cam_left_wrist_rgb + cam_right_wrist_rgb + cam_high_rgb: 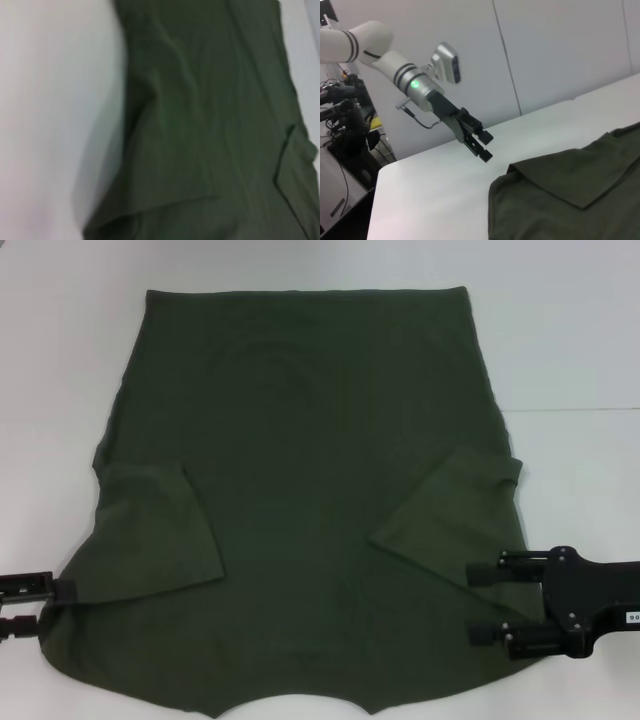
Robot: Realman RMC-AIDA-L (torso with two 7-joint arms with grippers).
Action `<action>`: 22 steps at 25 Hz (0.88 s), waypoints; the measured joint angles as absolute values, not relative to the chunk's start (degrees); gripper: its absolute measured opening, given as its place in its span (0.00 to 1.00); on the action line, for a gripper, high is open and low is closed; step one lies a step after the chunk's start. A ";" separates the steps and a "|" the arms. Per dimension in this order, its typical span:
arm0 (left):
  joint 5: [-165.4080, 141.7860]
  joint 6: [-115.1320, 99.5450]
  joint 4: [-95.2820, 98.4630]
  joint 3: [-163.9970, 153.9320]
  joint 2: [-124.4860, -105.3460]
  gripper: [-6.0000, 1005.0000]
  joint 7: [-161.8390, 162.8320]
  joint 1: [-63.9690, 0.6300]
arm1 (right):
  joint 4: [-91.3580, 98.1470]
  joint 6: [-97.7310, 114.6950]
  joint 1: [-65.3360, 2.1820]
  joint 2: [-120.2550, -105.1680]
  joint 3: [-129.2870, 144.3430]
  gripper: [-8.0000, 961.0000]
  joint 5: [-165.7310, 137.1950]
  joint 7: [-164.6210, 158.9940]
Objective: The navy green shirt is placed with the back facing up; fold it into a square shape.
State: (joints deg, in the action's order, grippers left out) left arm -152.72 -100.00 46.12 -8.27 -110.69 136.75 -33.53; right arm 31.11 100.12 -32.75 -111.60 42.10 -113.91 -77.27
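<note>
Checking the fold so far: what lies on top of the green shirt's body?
Both short sleeves lie folded inward on the dark olive-green fabric shirt; anything beneath it stays hidden.

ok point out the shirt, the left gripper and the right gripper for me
navy green shirt (300, 440), head view, middle of the back panel
left gripper (481, 144), right wrist view, between its open fingertips
right gripper (480, 602), head view, between its open fingertips

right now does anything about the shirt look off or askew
Mostly fine: the shirt lies flat on the table, both sleeves folded inward. They lie at different angles, so the fold is uneven. The left gripper and right gripper are open at its edges.
</note>
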 joint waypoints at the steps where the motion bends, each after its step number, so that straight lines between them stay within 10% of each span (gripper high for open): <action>1: -152.98 -99.32 46.00 -8.29 -110.68 0.93 137.66 -33.54 | 31.11 100.13 -32.84 -111.59 42.10 0.82 -113.91 -77.22; 22: -153.97 -88.27 39.75 -8.47 -111.42 0.93 145.10 -32.44 | 31.11 102.22 -33.73 -111.42 42.10 0.82 -113.91 -76.40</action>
